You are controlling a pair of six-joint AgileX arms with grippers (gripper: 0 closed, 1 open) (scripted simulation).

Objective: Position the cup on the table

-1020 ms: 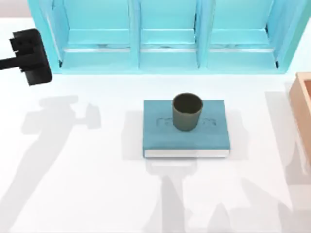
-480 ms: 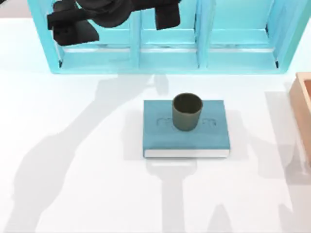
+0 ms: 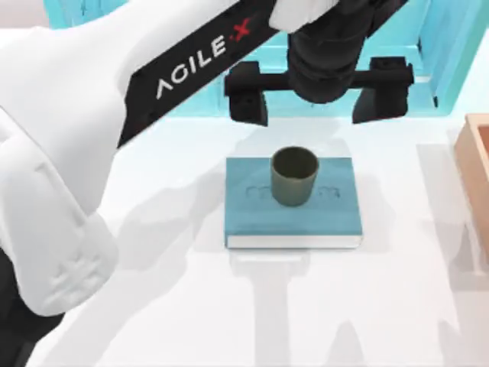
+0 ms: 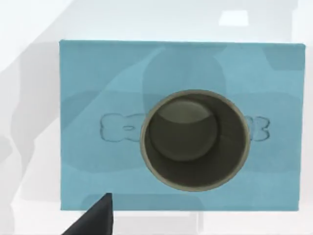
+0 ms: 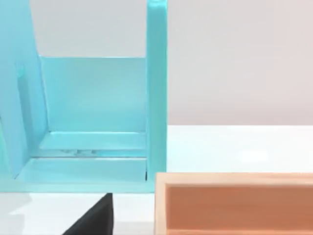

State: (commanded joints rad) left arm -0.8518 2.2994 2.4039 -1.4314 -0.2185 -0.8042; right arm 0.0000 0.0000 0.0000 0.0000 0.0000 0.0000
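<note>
The dark olive cup stands upright on a teal book in the middle of the white table. My left gripper hangs above the far side of the cup, open wide, with one finger on either side and nothing held. The left wrist view looks straight down into the cup on the book, and one dark fingertip shows at the edge. In the right wrist view one fingertip of my right gripper stands off to the side, open, near the shelf.
A turquoise shelf unit runs along the back of the table, also in the right wrist view. A light wooden box sits at the right edge, close to my right wrist. My left arm's white body crosses the table's left half.
My left arm has swung in from the back left to above the cup, and its body now covers the left side. Cup and book have not moved.
</note>
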